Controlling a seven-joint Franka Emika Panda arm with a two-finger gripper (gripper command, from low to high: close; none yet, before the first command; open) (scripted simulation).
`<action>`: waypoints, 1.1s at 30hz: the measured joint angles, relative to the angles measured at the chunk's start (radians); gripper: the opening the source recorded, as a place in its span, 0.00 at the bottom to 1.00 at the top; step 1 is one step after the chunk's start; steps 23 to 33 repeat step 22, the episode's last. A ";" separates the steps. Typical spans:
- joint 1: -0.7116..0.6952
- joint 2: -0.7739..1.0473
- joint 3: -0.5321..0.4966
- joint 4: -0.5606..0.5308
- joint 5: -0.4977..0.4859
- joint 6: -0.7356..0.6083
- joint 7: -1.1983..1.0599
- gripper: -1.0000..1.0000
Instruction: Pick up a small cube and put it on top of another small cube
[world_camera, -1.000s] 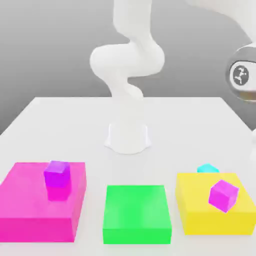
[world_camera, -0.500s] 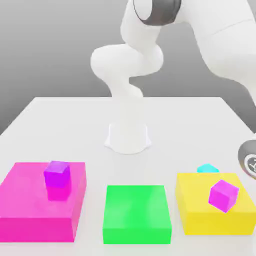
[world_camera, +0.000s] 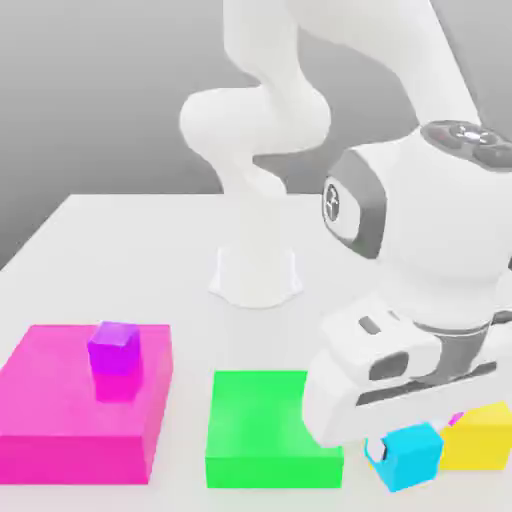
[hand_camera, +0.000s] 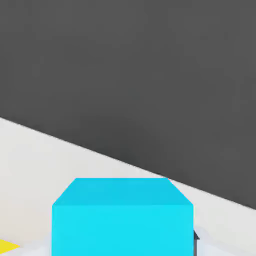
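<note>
The small cube (world_camera: 415, 460), plain bright cyan, hangs under my white hand near the front of the table on the exterior view's right. My gripper (world_camera: 404, 452) is shut on it, with a fingertip (world_camera: 377, 452) showing at its side. In the hand view the cyan small cube (hand_camera: 122, 217) sits close up between the jaws. A purple-magenta cube (world_camera: 113, 350) rests on the flat pink block (world_camera: 60, 420) on the exterior view's left. A sliver of another magenta cube (world_camera: 457, 417) peeks out behind my hand, over the yellow block (world_camera: 482, 435).
A flat green block (world_camera: 262, 425) lies in the middle front, just to the exterior view's left of my hand. The arm's white base (world_camera: 255, 275) stands at the table's centre back. My hand and wrist cover most of the yellow block.
The arm has swung down into the foreground on the exterior view's right. The jaws went from open to shut. A cyan cube now sits in the gripper.
</note>
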 joint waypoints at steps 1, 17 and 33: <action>-0.028 -0.037 -0.022 -0.031 0.006 -0.005 -0.029 0.00; -0.382 -0.420 -0.272 -0.465 -0.002 0.048 -0.343 0.00; -0.379 -0.362 -0.279 -0.483 0.006 0.124 -0.352 1.00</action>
